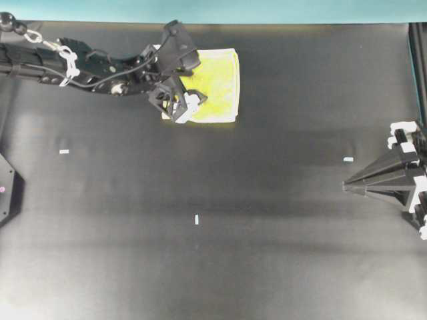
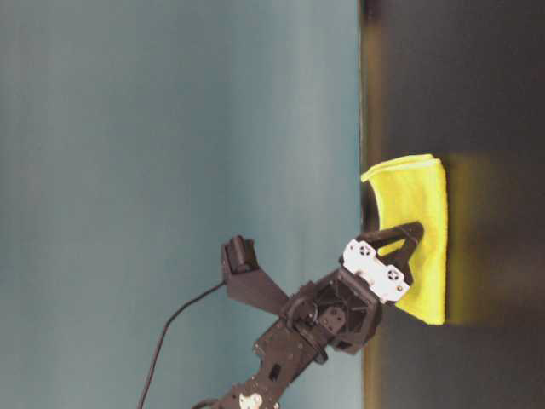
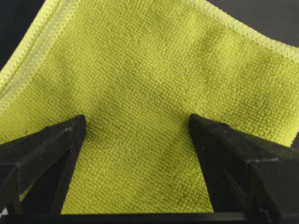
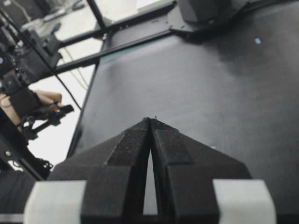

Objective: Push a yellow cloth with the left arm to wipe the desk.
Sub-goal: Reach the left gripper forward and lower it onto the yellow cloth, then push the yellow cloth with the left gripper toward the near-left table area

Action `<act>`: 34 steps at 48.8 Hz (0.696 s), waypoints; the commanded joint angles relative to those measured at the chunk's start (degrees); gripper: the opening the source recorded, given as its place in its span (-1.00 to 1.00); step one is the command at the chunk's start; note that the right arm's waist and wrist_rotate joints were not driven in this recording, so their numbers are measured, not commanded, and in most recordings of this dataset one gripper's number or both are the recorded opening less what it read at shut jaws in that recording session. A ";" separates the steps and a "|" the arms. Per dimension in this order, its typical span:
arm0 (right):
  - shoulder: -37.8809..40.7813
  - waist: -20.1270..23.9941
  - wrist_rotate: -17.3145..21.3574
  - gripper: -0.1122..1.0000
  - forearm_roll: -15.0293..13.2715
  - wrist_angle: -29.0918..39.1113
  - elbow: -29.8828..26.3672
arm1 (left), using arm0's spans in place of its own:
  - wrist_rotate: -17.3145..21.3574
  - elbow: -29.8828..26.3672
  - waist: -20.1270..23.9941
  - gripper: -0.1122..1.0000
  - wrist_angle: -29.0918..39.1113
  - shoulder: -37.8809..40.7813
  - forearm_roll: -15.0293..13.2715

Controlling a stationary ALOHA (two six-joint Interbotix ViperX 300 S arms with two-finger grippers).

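Observation:
The yellow cloth (image 1: 219, 83) lies flat and folded on the black desk (image 1: 200, 267), near the teal strip (image 1: 213, 10) at the far edge. The left arm (image 1: 100, 67) reaches in from the left, and its gripper (image 1: 177, 99) points down over the cloth's left part. In the left wrist view the left gripper (image 3: 136, 119) is open, both fingertips (image 3: 77, 122) down at the cloth (image 3: 140, 70) with bare weave between them. From table level one finger (image 2: 407, 237) lies against the cloth (image 2: 421, 213). The right gripper (image 1: 347, 187) rests shut at the right edge, holding nothing (image 4: 150, 120).
Small white marks dot the desk (image 1: 64, 151), (image 1: 197, 219), (image 1: 348, 159). A black mount (image 1: 7, 190) juts in at the left edge and a black frame rail (image 1: 417, 60) runs down the right side.

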 commanded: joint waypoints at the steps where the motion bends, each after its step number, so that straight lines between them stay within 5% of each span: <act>1: 0.53 0.00 0.00 -0.80 0.00 -0.26 -0.44 | -0.09 1.41 -0.88 0.76 -0.44 -1.05 0.18; 34: -0.18 0.09 0.09 -0.80 0.00 -0.26 0.09 | -0.97 23.20 -13.54 0.76 -7.65 -14.77 0.18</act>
